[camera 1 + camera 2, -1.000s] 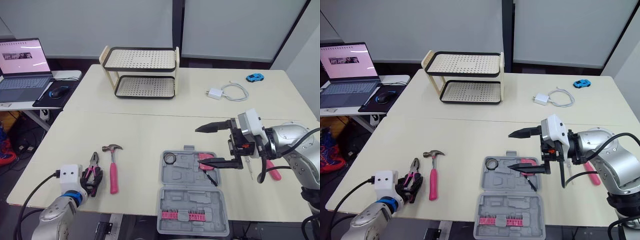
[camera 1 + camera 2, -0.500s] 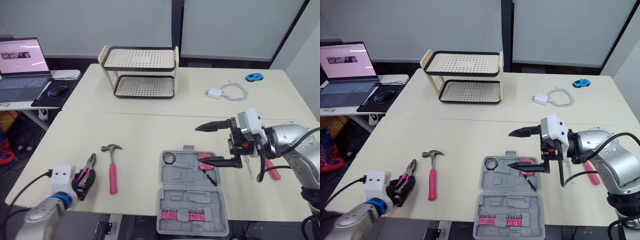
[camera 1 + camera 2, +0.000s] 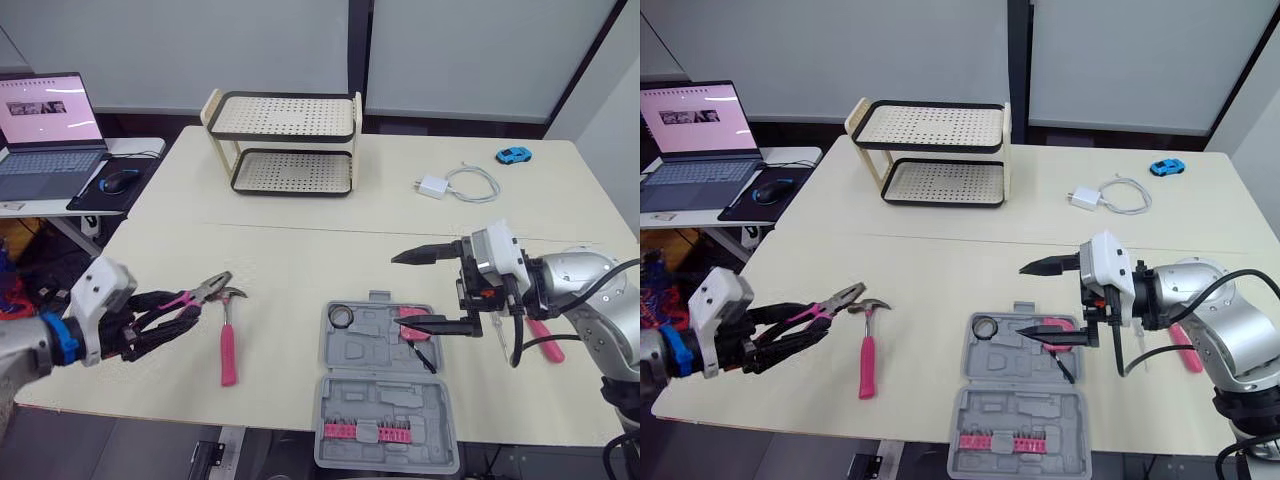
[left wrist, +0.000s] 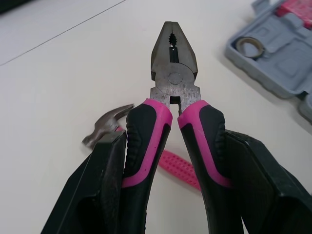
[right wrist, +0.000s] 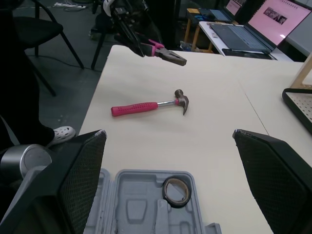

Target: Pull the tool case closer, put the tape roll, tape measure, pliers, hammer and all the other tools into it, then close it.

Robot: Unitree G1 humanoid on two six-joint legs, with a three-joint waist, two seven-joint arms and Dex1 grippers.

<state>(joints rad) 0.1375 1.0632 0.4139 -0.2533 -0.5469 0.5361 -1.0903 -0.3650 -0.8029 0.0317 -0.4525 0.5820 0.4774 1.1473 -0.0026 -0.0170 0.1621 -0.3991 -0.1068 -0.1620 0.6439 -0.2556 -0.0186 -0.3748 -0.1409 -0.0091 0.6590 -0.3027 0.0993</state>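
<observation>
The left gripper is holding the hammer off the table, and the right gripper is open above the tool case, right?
No. The left gripper holds the pliers, not the hammer, as the left wrist view shows; the hammer lies on the table. The right gripper is open above the tool case.

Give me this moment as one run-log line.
left end effector: shut on pliers, held above table | right end effector: open, over tool case | hammer: on table | tape roll: in tool case

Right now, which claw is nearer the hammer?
Left. The left claw, shut on the pliers, hangs just beside the hammer head; the right claw is open above the tool case, farther off.
</observation>
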